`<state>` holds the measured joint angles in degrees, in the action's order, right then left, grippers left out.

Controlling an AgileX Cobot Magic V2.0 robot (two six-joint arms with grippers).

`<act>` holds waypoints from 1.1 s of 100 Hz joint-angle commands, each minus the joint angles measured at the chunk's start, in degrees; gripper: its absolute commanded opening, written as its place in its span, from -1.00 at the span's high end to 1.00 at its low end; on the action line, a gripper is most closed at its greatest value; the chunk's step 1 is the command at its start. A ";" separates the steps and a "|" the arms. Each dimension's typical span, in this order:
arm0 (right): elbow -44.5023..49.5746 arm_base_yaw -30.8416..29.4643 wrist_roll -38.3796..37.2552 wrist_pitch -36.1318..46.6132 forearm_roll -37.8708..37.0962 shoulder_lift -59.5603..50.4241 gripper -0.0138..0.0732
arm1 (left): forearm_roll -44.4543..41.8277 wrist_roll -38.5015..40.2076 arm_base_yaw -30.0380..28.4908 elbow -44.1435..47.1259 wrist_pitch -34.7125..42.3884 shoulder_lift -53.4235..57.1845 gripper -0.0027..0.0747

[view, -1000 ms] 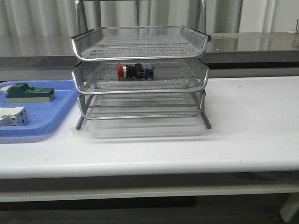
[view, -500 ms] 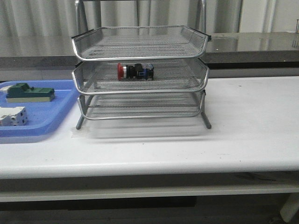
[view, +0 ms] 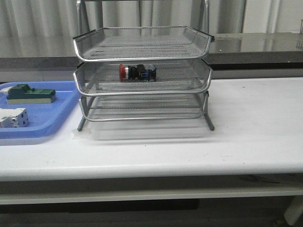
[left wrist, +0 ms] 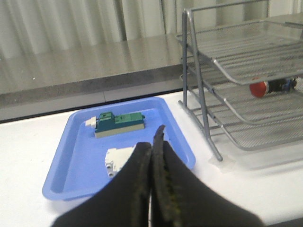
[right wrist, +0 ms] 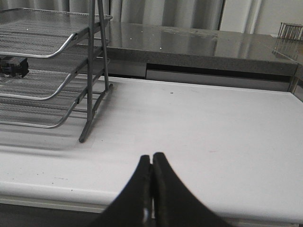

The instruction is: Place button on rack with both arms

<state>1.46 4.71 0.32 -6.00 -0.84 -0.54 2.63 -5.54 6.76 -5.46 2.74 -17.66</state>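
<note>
While the button (view: 137, 72) lies on its side in the middle tier of the rack (view: 142, 75), toward the left of that tray and well behind its near rim, the placing is judged to be done. Its red head points left and its blue rear block right. It is judged light, rigid and hard-surfaced, with a rounded head that would likely slip under the pads; hold would best be taken across the black cylindrical body, between head and block.

Neither arm is shown by the front view. The left gripper (left wrist: 152, 142) is seen only in the left wrist view, its fingers pressed together with nothing between them, held near the table edge in front of the blue tray (left wrist: 61, 165). The right gripper (right wrist: 151, 163) is likewise pinched closed and empty, over bare table (right wrist: 213, 132) well to the right of the rack.

From the left wrist view the red head is plainly made out under the top tier; from the right wrist view only a dark end of the button is glimpsed at the picture's edge. The green block (left wrist: 118, 124) and white terminal block (left wrist: 118, 158) in the tray are shown closest by the left wrist view.
</note>
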 commanded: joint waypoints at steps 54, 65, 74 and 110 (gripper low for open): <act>0.11 -0.35 0.15 4.77 -0.61 -1.03 0.81 | -6.09 5.86 -6.82 7.62 1.41 19.15 0.98; 0.11 -0.35 0.15 4.77 -0.61 -1.03 0.81 | -6.09 5.86 -7.30 7.62 1.64 19.80 0.98; 0.11 -0.35 0.15 4.77 -0.61 -1.03 0.81 | -6.09 5.86 -7.30 7.62 1.64 19.80 0.98; 0.11 -0.35 0.15 4.77 -0.61 -1.03 0.81 | -6.09 5.54 -7.30 7.62 1.64 19.80 0.98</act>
<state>1.46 4.71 0.43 -5.87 -0.84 -0.54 -3.49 -0.43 -0.49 0.28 0.00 0.26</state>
